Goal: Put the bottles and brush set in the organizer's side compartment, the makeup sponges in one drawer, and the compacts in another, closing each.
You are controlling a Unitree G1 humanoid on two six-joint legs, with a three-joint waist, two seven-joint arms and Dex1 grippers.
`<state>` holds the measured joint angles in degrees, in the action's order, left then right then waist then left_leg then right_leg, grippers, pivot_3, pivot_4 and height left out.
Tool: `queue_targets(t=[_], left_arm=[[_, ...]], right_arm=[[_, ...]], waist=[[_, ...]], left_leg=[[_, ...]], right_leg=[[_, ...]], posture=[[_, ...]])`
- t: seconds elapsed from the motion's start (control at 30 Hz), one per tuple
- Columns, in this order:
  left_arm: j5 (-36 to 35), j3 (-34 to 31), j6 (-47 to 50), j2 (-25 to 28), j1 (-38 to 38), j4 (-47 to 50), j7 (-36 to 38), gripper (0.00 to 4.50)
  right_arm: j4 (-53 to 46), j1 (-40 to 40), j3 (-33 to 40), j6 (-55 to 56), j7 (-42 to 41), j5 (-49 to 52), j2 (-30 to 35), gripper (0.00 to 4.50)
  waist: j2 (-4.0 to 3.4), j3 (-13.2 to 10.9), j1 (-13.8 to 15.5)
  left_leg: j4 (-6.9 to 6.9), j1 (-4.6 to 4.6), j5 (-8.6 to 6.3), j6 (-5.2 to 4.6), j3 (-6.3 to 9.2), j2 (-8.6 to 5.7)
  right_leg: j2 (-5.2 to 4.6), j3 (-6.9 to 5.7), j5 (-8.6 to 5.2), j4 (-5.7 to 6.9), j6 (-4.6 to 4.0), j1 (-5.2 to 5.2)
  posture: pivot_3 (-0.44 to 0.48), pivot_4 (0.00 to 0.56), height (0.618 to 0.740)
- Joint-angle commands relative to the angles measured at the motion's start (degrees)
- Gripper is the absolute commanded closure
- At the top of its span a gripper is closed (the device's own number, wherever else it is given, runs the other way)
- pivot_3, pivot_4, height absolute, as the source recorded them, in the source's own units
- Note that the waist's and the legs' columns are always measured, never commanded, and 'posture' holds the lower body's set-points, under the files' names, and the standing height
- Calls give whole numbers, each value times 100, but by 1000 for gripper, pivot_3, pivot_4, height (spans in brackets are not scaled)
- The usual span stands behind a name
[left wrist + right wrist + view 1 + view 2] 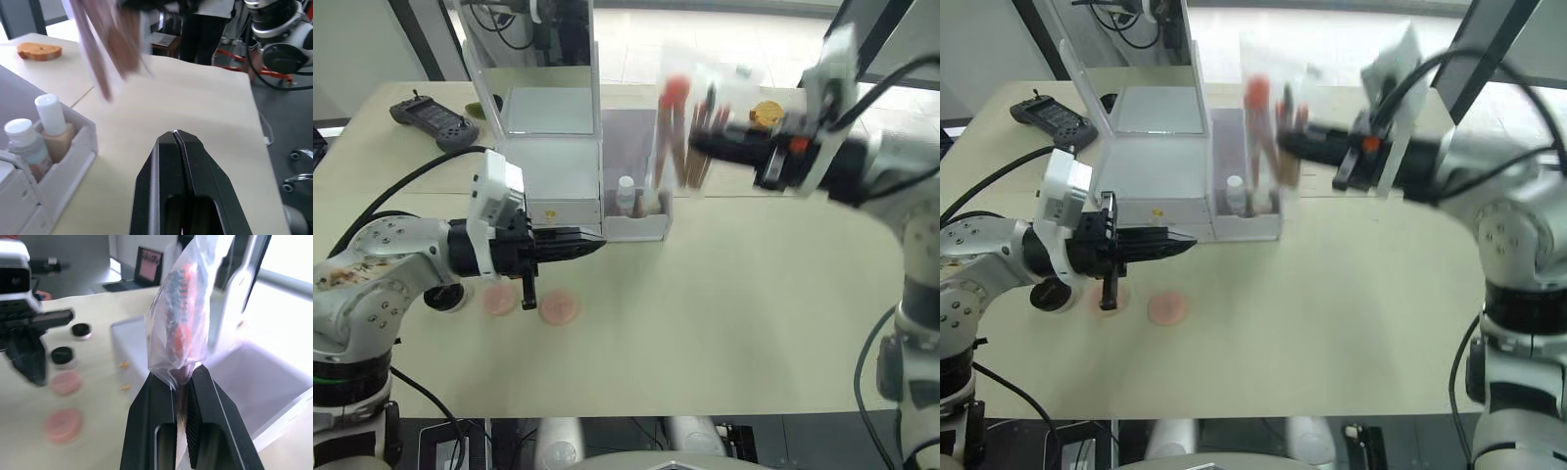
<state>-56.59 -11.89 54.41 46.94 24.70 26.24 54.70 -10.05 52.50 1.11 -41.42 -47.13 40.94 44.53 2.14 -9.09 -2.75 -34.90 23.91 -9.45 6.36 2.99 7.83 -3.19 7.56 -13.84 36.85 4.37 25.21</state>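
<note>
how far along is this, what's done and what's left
Done: both bottles stand in the side compartment. In hand: the right gripper is shut on the brush set, held above that compartment. Left: the makeup sponges and compacts lie on the table. The left gripper is shut and empty.

Left tool (589, 242) fingers pressed together, arm level, right tool (182, 382) raised, fingers clamped, arm reaching leftward

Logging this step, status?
Right gripper shut on brush set, held above side compartment. Left gripper shut, empty, by the drawers. Bottles already binned; makeup sponges and compacts on table.
</note>
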Motion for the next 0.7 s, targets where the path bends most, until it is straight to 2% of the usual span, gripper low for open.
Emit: queue_targets(t=[0.03, 0.2, 0.4, 0.53, 0.7], left_arm=[[-706, -428, 350, 37, 106, -194, -198, 4500], [-982, -865, 229, -162, 143, -208, -956, 4500], [-1028, -1150, 138, -128, -406, 350, -1508, 4500], [-1122, -1255, 89, -133, -681, 620, -1822, 4500], [-1218, -1455, 56, 20, -920, 774, -2071, 4500]], right_arm=[[1425, 642, -529, 1419, -878, -1043, -228, 4491], [4057, 1788, -709, 2819, -1676, -1807, -971, 4491], [6711, 2773, -578, 4184, -2173, -2359, -1777, 4491], [7569, 3006, -467, 4677, -2293, -2632, -2150, 4491], [8054, 2972, -390, 5065, -2287, -2956, -2506, 4491]], waist=[[0, -2, -25], [-7, -48, -77], [-18, -68, -126], [-22, -71, -125], [-27, -74, -125]], left_leg=[[5, 0, 0, 0, -2, 0], [11, 12, 1, -1, 3, 0], [24, 24, 0, 0, 12, 0], [24, 25, 1, 1, 18, 1], [14, 24, 7, 11, 20, 0]], right_leg=[[0, 0, -1, -1, 2, 0], [0, -2, 20, 5, 40, 7], [0, -19, 39, 13, 9, 14], [0, -27, 38, 16, 6, 14], [0, -29, 35, 25, 14, 12]], posture=[[0, 150, 705], [0, 150, 705], [0, 150, 705], [0, 150, 705], [0, 150, 705]])
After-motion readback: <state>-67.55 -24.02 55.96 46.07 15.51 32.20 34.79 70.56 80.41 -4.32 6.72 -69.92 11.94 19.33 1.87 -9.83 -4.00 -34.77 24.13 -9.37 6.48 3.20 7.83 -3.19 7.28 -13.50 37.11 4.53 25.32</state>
